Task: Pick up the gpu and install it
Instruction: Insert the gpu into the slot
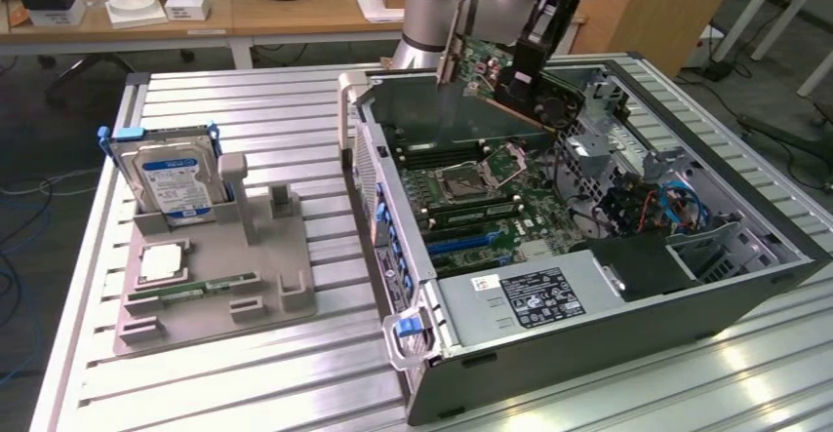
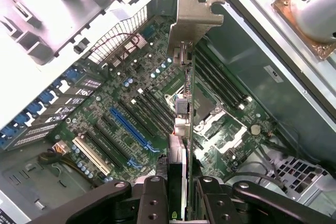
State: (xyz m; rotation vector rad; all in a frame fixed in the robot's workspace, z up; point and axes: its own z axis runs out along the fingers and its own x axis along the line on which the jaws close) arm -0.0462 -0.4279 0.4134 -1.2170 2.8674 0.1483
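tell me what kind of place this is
Probably a robotics lab or workshop set up for PC assembly: an open computer case lies on a slatted metal table, a grey fixture beside it holds a hard drive, and the gripper holds the gpu above the motherboard. Wooden desks stand behind.

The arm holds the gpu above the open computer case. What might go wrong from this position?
1. The gpu seems lined up nearer the CPU socket than the blue slot; lowered like this, it might strike other board parts.
2. The gripper pinches the card only near its middle, so the card may tilt or slip.
3. The metal bracket could catch on the perforated rear wall.
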